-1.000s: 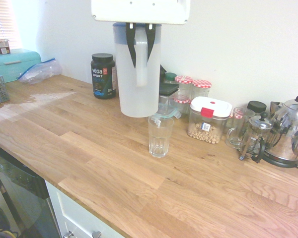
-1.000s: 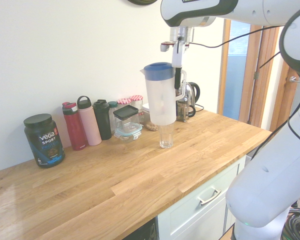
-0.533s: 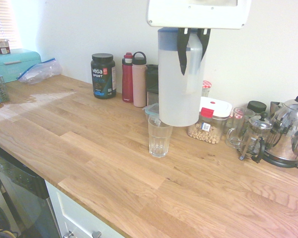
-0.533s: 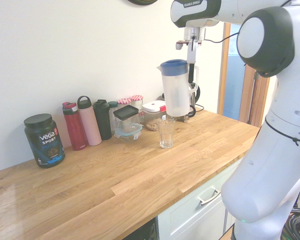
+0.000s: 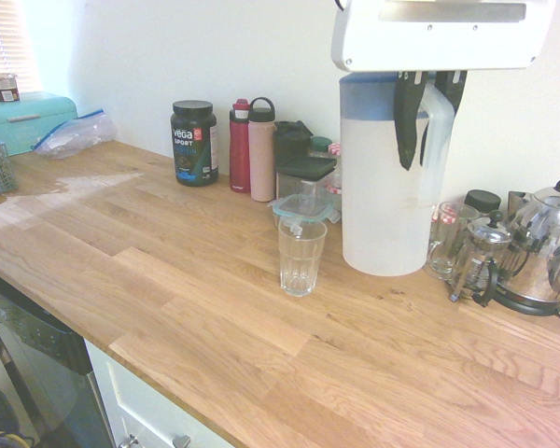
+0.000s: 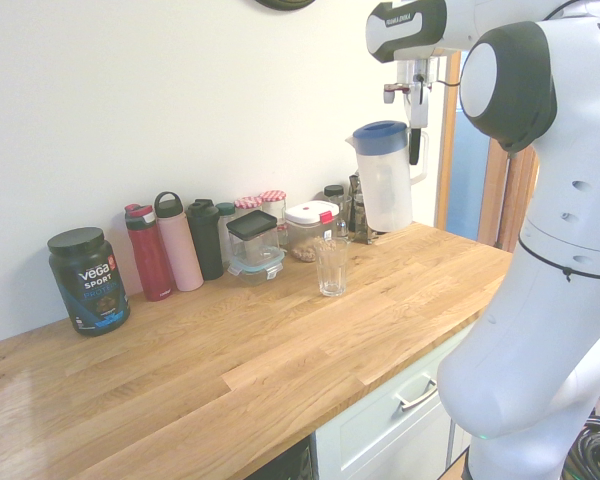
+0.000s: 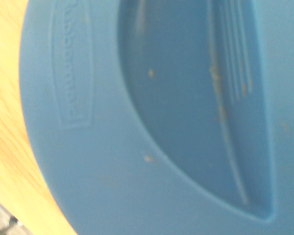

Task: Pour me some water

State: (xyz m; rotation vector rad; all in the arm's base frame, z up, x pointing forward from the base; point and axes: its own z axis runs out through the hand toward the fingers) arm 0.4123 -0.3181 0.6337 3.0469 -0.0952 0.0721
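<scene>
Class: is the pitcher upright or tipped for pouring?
Upright. The pitcher hangs by its handle from the gripper, blue lid level on top.

Bright, even daylight in both exterior views, a bit washed out. There's pale glare on the worktop [image 5: 65,191] near the blinds [image 5: 0,33], and shadows stay soft. The wrist view's blurry, filled by the blue lid [image 7: 161,117].

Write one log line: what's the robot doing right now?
tool: shut on pitcher handle | pitcher: upright, lifted | glass: on counter

Water [image 5: 385,224] — inside upright, lifted pitcher [image 5: 388,177]
</scene>
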